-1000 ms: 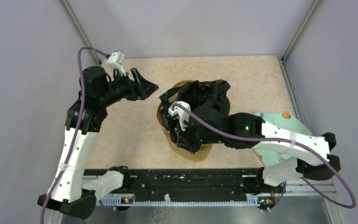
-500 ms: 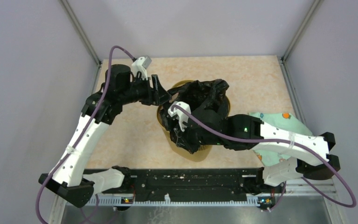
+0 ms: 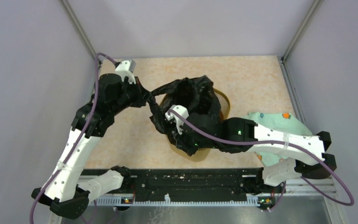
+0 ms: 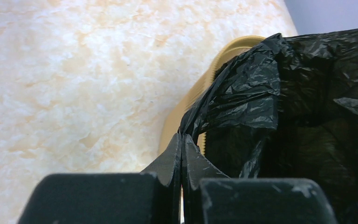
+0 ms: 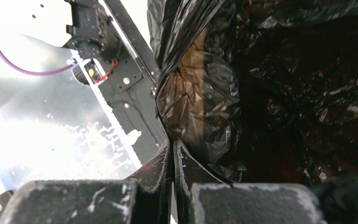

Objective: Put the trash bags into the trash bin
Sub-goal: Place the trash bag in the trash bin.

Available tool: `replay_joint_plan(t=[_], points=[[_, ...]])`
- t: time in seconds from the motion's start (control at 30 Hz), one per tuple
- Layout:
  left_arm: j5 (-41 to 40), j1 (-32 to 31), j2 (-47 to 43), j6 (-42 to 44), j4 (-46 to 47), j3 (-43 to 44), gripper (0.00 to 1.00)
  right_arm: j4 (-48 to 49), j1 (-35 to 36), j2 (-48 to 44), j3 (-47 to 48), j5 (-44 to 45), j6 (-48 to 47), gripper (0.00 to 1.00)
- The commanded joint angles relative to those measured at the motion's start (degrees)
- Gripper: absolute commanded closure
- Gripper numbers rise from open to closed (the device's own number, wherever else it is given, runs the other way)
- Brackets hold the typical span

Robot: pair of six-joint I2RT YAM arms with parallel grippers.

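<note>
Grey walls stand around a pale speckled table. From above, the yellow trash bin sits in the middle of the table, with the black trash bag stuffed in its top. A second ago the left gripper was open and away from the bag. Now it has come over, snapped shut on the bag's left edge and pulled it out past the bin's rim. That drags the whole bag left, off the bin's right rim. The right arm reaches in from the near side. A green cloth lies off to the right.

From the left wrist, the two fingers are pressed tight together, with a twisted corner of black bag pinched at their tips. The bin's yellow rim shows just behind.

From the right wrist, the right gripper is squeezed shut too, pinching a fold of the bag's near edge. Most of the bag hangs dark and crinkly beyond it.
</note>
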Motion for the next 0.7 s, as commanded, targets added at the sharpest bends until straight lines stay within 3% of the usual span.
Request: replay_joint_plan(t=[0.0,0.3,0.67], points=[[-7.06,0.29,-1.22,-0.26,4.57,-4.62,1.00,1.27,0.81,-0.43,-2.28,1.66,1.37,1.00],[-7.58,2.72,-0.22,-1.74,11.72,-12.33,1.00,0.37,1.18,-0.61,-4.44,4.10,3.06,1.00],[0.49,3.69,3.25,-2.45,19.43,-16.93,1.00,-1.22,1.38,-0.85,-4.58,5.51,4.27,1.00]])
